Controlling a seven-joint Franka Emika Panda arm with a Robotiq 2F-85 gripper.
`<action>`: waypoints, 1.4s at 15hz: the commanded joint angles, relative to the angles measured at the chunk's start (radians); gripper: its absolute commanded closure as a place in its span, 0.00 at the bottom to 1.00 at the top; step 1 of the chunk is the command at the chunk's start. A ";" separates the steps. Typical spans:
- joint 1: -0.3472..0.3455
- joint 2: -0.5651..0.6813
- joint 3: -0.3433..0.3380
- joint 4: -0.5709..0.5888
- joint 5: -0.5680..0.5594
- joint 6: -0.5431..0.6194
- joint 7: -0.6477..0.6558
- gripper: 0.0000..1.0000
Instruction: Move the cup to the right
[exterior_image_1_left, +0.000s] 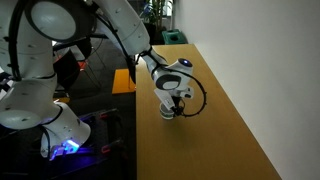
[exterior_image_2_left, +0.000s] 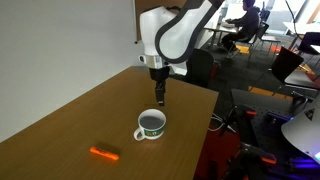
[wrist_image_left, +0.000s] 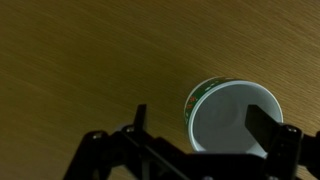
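Observation:
The cup (exterior_image_2_left: 151, 124) is small and white with a dark inside and a side handle. It stands on the wooden table near its edge. It also shows in an exterior view (exterior_image_1_left: 168, 113), partly hidden by the gripper. My gripper (exterior_image_2_left: 160, 98) hangs just above and behind the cup, pointing down. In the wrist view the cup (wrist_image_left: 232, 112) shows a green patterned rim. My gripper (wrist_image_left: 200, 125) is open there: one finger is over the bare table beside the cup, the other over the cup's inside. Nothing is held.
A small orange object (exterior_image_2_left: 104, 153) lies on the wooden table (exterior_image_2_left: 80, 120) nearer the camera than the cup. The table edge (exterior_image_2_left: 200, 130) runs close by the cup. Chairs, people and equipment stand beyond the table.

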 joint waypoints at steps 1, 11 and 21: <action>0.000 0.062 0.002 0.044 -0.022 0.038 0.014 0.00; 0.013 0.199 0.003 0.155 -0.077 0.066 0.004 0.00; 0.043 0.309 0.001 0.255 -0.136 0.064 0.004 0.32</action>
